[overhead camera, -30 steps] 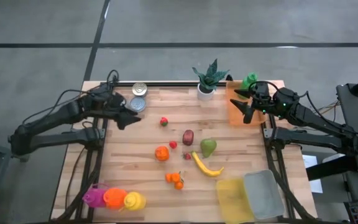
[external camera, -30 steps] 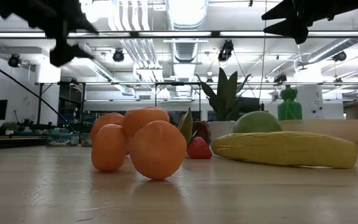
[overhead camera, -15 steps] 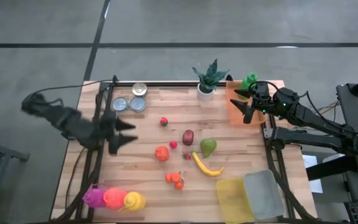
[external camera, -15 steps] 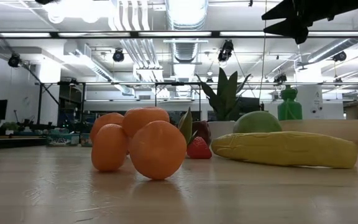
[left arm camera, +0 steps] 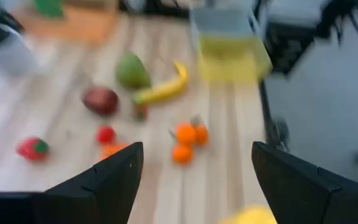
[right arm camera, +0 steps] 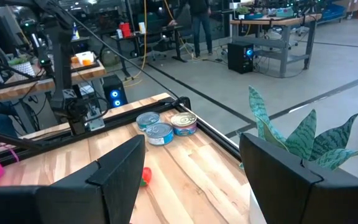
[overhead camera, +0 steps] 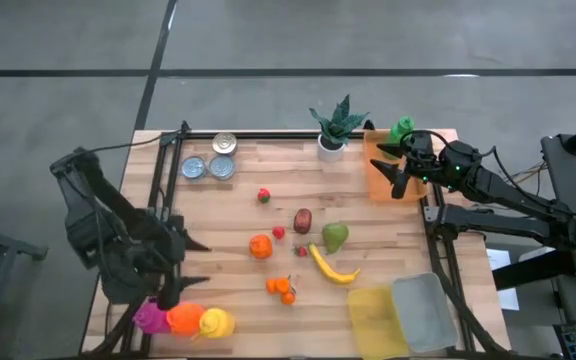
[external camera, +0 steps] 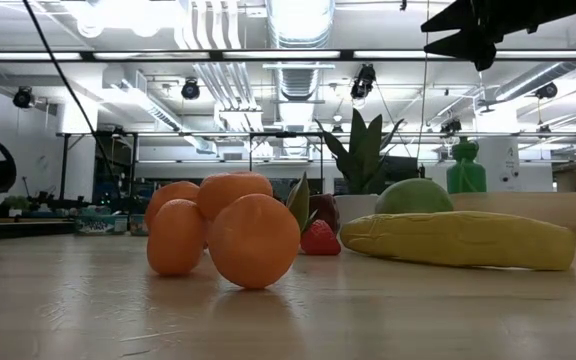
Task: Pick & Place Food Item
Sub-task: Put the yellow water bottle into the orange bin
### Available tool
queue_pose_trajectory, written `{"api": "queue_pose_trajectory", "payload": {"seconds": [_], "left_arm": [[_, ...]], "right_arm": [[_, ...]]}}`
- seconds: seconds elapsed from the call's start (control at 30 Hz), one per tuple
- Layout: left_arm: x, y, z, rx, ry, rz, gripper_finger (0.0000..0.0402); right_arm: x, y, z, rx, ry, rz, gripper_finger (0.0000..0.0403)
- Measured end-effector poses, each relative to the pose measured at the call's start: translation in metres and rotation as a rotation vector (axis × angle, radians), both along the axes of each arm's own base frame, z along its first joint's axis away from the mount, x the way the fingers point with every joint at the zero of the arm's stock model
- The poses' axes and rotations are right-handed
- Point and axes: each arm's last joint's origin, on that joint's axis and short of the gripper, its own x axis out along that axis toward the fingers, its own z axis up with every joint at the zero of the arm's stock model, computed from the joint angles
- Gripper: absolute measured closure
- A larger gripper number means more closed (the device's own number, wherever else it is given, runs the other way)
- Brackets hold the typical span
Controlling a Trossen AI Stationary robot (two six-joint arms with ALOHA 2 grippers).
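Note:
Loose food lies mid-table: an orange (overhead camera: 260,246), a cluster of small oranges (overhead camera: 283,288), a banana (overhead camera: 333,266), a green pear (overhead camera: 336,237), a dark red fruit (overhead camera: 303,220) and small red pieces. All rest on the wood. My left gripper (overhead camera: 190,265) hangs open over the table's near-left part, empty; its blurred wrist view looks over the small oranges (left arm camera: 185,140) and banana (left arm camera: 163,90). My right gripper (overhead camera: 390,168) waits open above the orange board (overhead camera: 380,172) at the far right, empty. The low view shows the oranges (external camera: 223,230) up close.
A yellow tub (overhead camera: 376,318) and a clear tub (overhead camera: 424,312) sit at the near right. Three cans (overhead camera: 222,166) and a potted plant (overhead camera: 338,128) stand along the far edge. Pink, orange and yellow bottles (overhead camera: 183,320) stand at the near-left corner, close below my left gripper.
My left arm has swung away from the cans at the far left, back toward the table's near-left corner, folding in on itself. Its gripper stayed open and empty throughout. The food and my right arm have kept still.

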Motion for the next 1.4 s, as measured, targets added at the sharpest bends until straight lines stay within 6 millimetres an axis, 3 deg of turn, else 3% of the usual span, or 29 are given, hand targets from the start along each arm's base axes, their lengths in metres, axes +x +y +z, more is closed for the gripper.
{"api": "queue_pose_trajectory", "payload": {"seconds": [0.43,0.93,1.4], "left_arm": [[0.016,-0.039,-0.026,-0.233,0.288,-0.137,0.0096],[0.034,-0.069,-0.06,-0.212,0.397,-0.115,0.0096],[0.035,-0.075,-0.087,-0.168,0.453,-0.106,0.0096]], "right_arm": [[0.0,0.0,0.0,0.0,0.001,0.0,0.0143],[0.0,0.0,0.0,0.0,0.0,0.001,0.0143],[0.0,0.0,0.0,0.0,0.0,0.0,0.0143]]}}
